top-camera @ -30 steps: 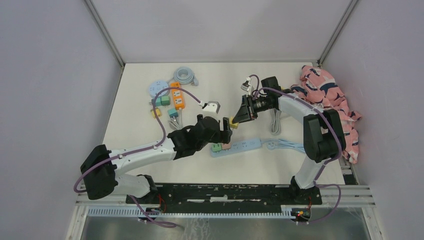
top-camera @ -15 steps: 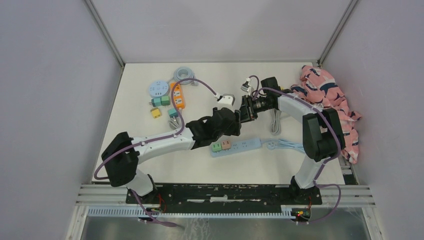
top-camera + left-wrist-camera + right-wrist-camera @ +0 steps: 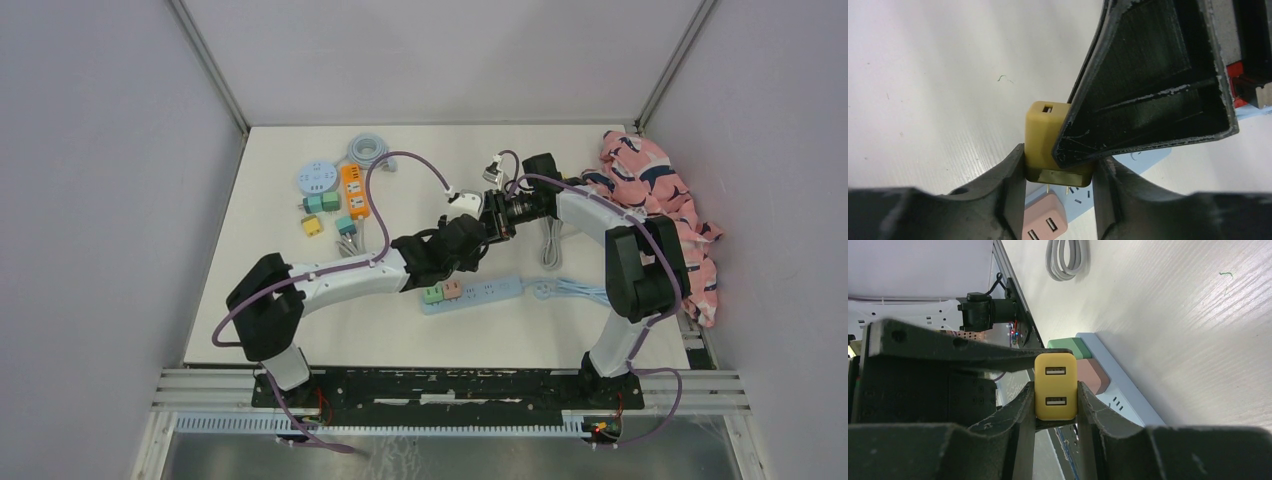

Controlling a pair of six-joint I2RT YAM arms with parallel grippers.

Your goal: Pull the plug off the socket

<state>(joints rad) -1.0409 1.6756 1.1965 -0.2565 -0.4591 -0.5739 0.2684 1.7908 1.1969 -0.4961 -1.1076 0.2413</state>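
Note:
A yellow two-port plug [image 3: 1055, 385] hangs in the air, its bare prongs [image 3: 1058, 190] out of any socket. My right gripper [image 3: 1055, 390] is shut on its sides. From the opposite end my left gripper [image 3: 1058, 159] is shut on the same plug [image 3: 1044, 135], both fingers against it. One right finger [image 3: 1148, 75] covers part of the plug. Just below lies the light-blue socket strip [image 3: 490, 291], with a pink plug [image 3: 452, 290] and a green plug [image 3: 433, 294] still in it. In the top view the two grippers [image 3: 480, 232] meet tip to tip and hide the yellow plug.
A pink patterned cloth [image 3: 665, 200] lies at the right edge. A grey coiled cable [image 3: 550, 240] sits under the right arm. At the back left are an orange strip [image 3: 353, 192], a round blue socket [image 3: 316, 178], small loose plugs [image 3: 323, 201] and another cable coil [image 3: 370, 152].
My left arm has swung right and away from me, up to the right gripper, and its jaws have narrowed onto the yellow plug. The right arm has stayed still, holding the plug.

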